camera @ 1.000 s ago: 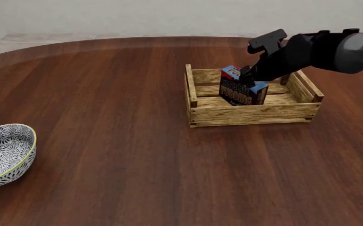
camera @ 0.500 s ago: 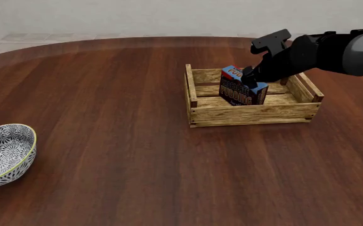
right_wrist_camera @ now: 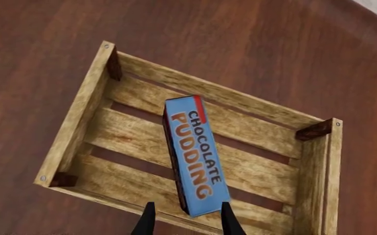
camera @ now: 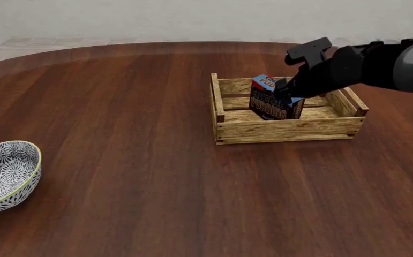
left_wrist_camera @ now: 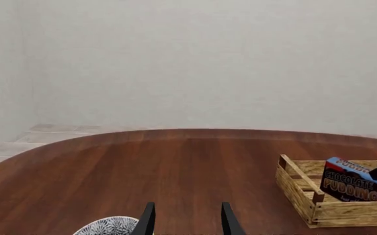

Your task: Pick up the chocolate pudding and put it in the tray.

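Note:
The chocolate pudding (camera: 274, 104) stands on edge, leaning a little, inside the tray (camera: 285, 131), left of the tray's middle. In the right wrist view the carton (right_wrist_camera: 195, 152) shows its blue face with orange lettering, lying across the slats of the tray (right_wrist_camera: 77, 122). My right gripper (camera: 283, 87) hovers just above the carton's top; its fingers are apart and the gripper (right_wrist_camera: 187, 226) is open, not holding the carton. My left gripper (left_wrist_camera: 187, 223) is open and empty, far to the left, above the bowl. The left wrist view also shows the pudding (left_wrist_camera: 352, 182) in the tray (left_wrist_camera: 299, 188).
A white-and-black patterned bowl (camera: 6, 174) stands at the table's near left edge; its rim also shows in the left wrist view (left_wrist_camera: 110, 227). The round brown table ends in a curved far edge before a pale wall.
My right gripper has stayed about where it was, at the top of the pudding, which stays in the tray. The left arm has slid out past the left edge of the front view.

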